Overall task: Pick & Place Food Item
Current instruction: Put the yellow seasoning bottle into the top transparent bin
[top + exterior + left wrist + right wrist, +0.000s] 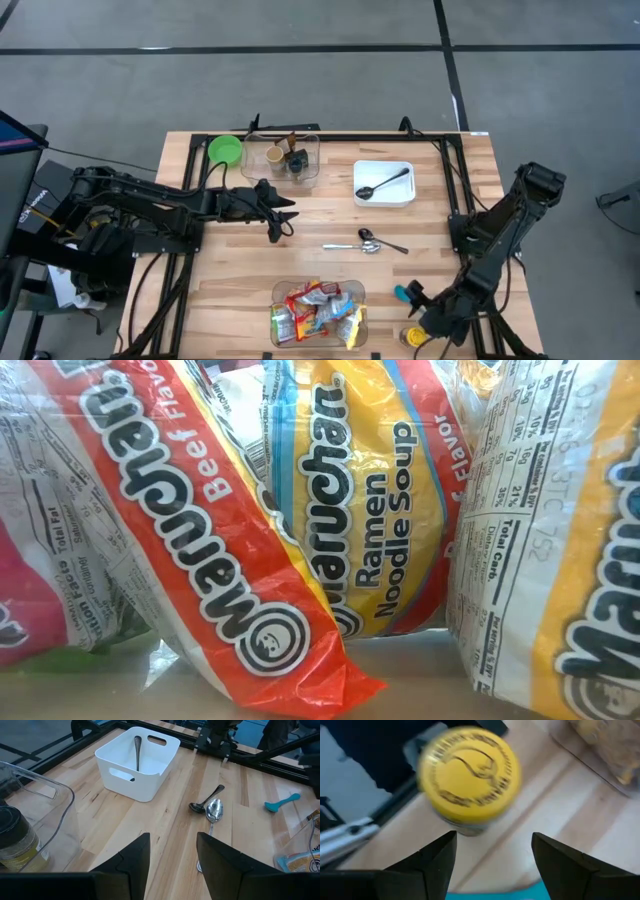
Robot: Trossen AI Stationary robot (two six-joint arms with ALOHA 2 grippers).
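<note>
Ramen packets point(300, 560): several Maruchan noodle packs, red-orange and yellow wrappers, fill the low view and lean on each other; from above they lie heaped in a clear bin point(318, 313) at the near edge of the table point(230, 290).
Jar point(468, 772): yellow lid, standing on the wood at the near right corner, just beside the clear bin; in the high view it shows as a yellow spot point(414, 337) under the right arm.
Right gripper point(425, 325): just short of the jar, both fingers spread apart with nothing between them; the jar lid sits beyond the fingertips point(440, 852), not touched.
Teal scoop point(403, 293): flat on the table just beyond the right gripper.
2 spoons point(368, 241): 1 silver, 1 dark, lying crossed on bare wood at mid-table.
Left gripper point(283, 222): mid-table, left of the spoons, fingers point(132, 855) parted and empty, pointing toward the spoons point(212, 810).
White bin point(385, 183): far right of centre, 1 dark spoon point(382, 184) inside.
Clear container point(282, 158): far centre, holding jars.
Green bowl point(225, 150): far left, just beside the clear container.
</note>
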